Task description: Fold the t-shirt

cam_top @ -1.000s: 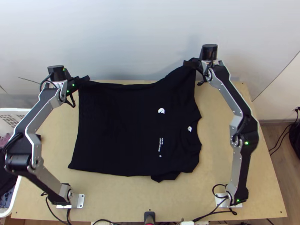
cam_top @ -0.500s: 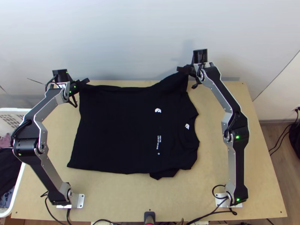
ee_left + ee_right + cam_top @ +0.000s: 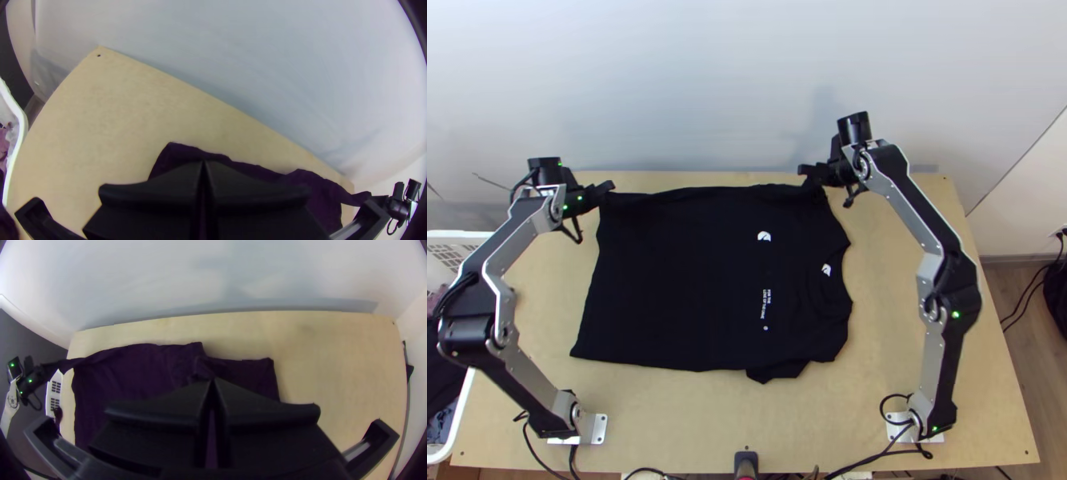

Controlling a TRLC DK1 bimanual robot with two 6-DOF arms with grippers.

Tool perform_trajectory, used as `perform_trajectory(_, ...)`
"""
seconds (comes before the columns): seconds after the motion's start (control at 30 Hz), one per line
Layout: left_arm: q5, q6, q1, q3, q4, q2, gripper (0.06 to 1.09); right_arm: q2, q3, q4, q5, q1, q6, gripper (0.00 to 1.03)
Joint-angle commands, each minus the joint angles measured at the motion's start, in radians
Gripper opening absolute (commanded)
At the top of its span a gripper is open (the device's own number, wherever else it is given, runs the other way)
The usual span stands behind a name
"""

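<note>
The black t-shirt (image 3: 675,280) lies spread flat on the table, its neck towards the right and its hem at the left. A sleeve pokes out at the near edge. My left gripper (image 3: 610,187) is shut on the far left corner. On the far edge near the right shoulder, my right gripper (image 3: 805,170) is shut on the cloth. In the left wrist view the fingertips of the left gripper (image 3: 203,163) meet over the shirt (image 3: 322,195). The right wrist view has the right gripper (image 3: 212,381) closed over bunched fabric of the shirt (image 3: 133,369).
The wooden table (image 3: 907,240) has bare surface on the right and along the near side. A white basket (image 3: 459,424) with clothes stands at the left. A wall (image 3: 707,88) rises behind the far edge. A small black device (image 3: 745,462) sits at the near edge.
The right gripper has moved left and come down with the shirt's far edge, which is now straighter and lower. The left gripper has come slightly nearer. The shirt has shifted a little left.
</note>
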Motion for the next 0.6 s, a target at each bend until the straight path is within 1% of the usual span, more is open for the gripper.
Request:
perform_trajectory(0.0,0.040,0.061,0.046,-0.102,-0.050,-0.111,0.10,-0.177,-0.215,-0.022,-0.089,0.011,0.012,0.03)
perform_trajectory(0.27,0.066,0.111,0.104,-0.209,-0.070,-0.223,0.10,-0.383,-0.455,-0.024,-0.140,0.037,0.012,0.03)
perform_trajectory(0.5,0.088,0.117,0.072,-0.315,-0.101,-0.341,0.10,-0.514,-0.629,-0.029,-0.170,0.045,0.010,0.03)
perform_trajectory(0.57,0.088,0.124,0.060,-0.344,-0.108,-0.374,0.10,-0.545,-0.661,-0.036,-0.192,0.049,0.010,0.03)
